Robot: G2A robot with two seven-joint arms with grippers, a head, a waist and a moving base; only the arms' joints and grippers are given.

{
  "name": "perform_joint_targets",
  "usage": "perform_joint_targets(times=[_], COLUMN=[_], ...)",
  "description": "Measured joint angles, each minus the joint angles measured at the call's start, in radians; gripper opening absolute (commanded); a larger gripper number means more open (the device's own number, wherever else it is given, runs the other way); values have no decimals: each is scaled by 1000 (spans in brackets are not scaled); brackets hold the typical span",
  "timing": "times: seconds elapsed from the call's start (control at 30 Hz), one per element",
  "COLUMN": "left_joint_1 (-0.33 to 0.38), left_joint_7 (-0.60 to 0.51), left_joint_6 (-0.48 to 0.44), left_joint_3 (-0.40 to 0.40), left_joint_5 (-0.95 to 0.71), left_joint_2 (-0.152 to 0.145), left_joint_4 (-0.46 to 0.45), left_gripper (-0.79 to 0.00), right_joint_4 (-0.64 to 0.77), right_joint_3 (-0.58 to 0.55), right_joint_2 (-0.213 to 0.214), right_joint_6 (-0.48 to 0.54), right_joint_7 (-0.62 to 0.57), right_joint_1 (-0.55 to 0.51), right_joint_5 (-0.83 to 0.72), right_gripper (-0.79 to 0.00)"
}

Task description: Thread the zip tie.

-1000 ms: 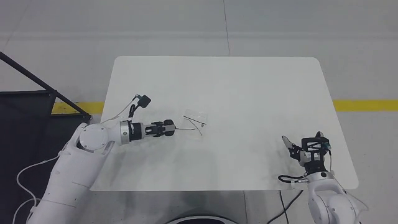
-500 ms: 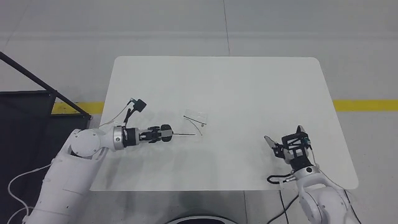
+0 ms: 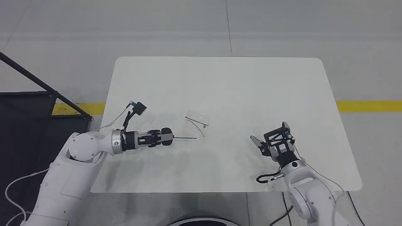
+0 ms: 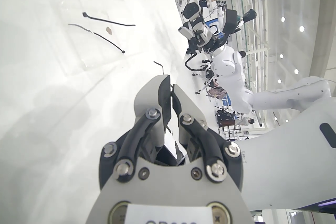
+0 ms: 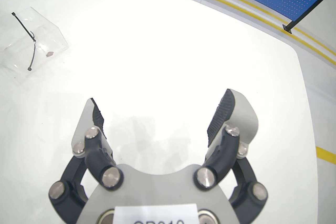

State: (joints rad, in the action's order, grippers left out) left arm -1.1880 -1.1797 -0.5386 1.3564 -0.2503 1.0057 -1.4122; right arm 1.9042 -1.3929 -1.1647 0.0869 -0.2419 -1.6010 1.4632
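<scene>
One zip tie [image 4: 159, 63] is clamped by closed fingers of the left gripper [image 4: 169, 82] just beside the clear tray [image 5: 50, 30], two spare ties [image 5: 23, 26] lie on that tray, right gripper [image 5: 160, 97] fingers gape open well apart from it; threading looks unstarted.

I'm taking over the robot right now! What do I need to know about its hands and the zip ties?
Left gripper: shut on a zip tie. The tie's free end sticks out over the table, near the clear tray.
Right gripper: open and empty, above the table, apart from everything.
At the tray: two more zip ties.
Done: one tie is picked up.
Left: no loop is made yet. The tail has to go through the head, probably with the right gripper's help.
</scene>
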Motion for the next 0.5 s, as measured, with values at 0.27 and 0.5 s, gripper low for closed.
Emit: perform_joint_targets(times=[0.27, 0.5], left_joint_1=[-11, -10], left_joint_7=[33, -9], left_joint_6=[20, 2], left_joint_3=[-7, -3], left_joint_5=[13, -44], left_joint_2=[0, -6], left_joint_4=[-26, -43], left_gripper=[-785, -785], right_joint_4=[-7, -75], right_joint_3=[20, 47], right_joint_2=[0, 2], right_joint_6=[46, 352], right_joint_7=[12, 30], right_joint_1=[8, 108], right_joint_5=[5, -207], right_gripper=[0, 0])
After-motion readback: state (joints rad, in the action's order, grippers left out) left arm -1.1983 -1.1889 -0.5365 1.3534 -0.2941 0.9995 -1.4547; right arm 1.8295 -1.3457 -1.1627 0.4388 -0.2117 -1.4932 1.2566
